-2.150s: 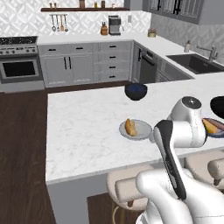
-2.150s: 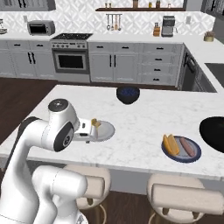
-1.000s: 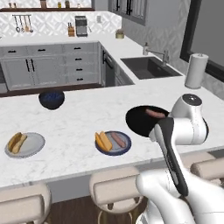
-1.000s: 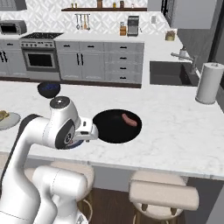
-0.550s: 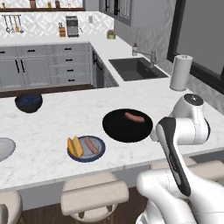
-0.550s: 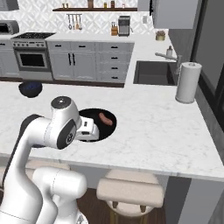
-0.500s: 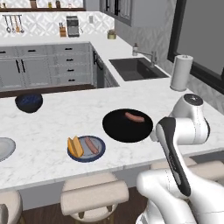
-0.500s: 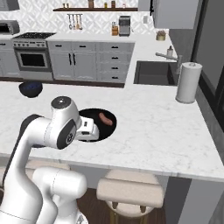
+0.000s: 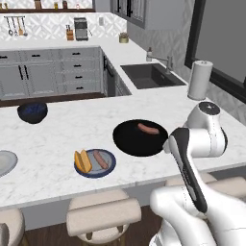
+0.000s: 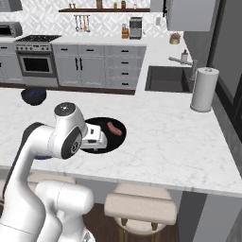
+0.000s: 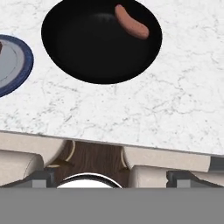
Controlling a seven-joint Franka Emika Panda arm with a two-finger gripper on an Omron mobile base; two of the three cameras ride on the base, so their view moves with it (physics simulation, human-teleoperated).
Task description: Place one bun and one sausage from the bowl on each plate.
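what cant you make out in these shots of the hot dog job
- Light grey plate: cut off by the left edge of the left base view, so its contents are unknown.
- Dark blue plate: cropped by the left edge of the hand view.
- Wide black bowl: its near left part is behind the arm in the right base view.
- Small dark blue bowl: its inside is too dark to read.
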